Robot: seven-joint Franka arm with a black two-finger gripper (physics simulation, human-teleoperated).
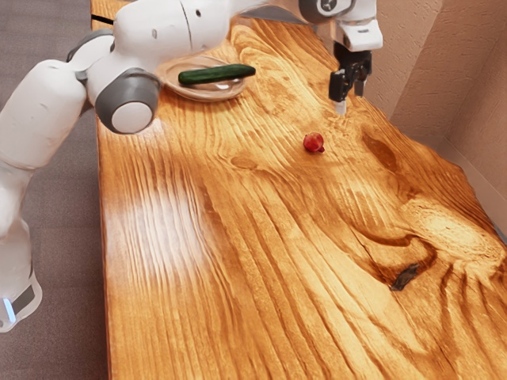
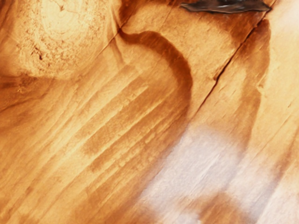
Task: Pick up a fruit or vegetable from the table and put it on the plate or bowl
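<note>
A dark green cucumber [image 1: 216, 75] lies across a shallow glass plate [image 1: 190, 89] at the far end of the wooden table [image 1: 261, 253], partly behind my arm. A small red fruit [image 1: 314, 142] sits on the bare wood, toward the exterior view's right of the plate. My gripper [image 1: 349, 89] hangs just above the table beyond and slightly right of the red fruit, well apart from the plate. Its black fingers stand open with nothing between them. The wrist view looks down on bare wood grain.
A dark knot [image 1: 405, 276] marks the wood toward the near right, and it appears again as a dark knot [image 2: 224, 5] in the wrist view. Tan walls [image 1: 467, 87] rise close along the table's right side. The arm's white links [image 1: 119, 79] overhang the far left corner.
</note>
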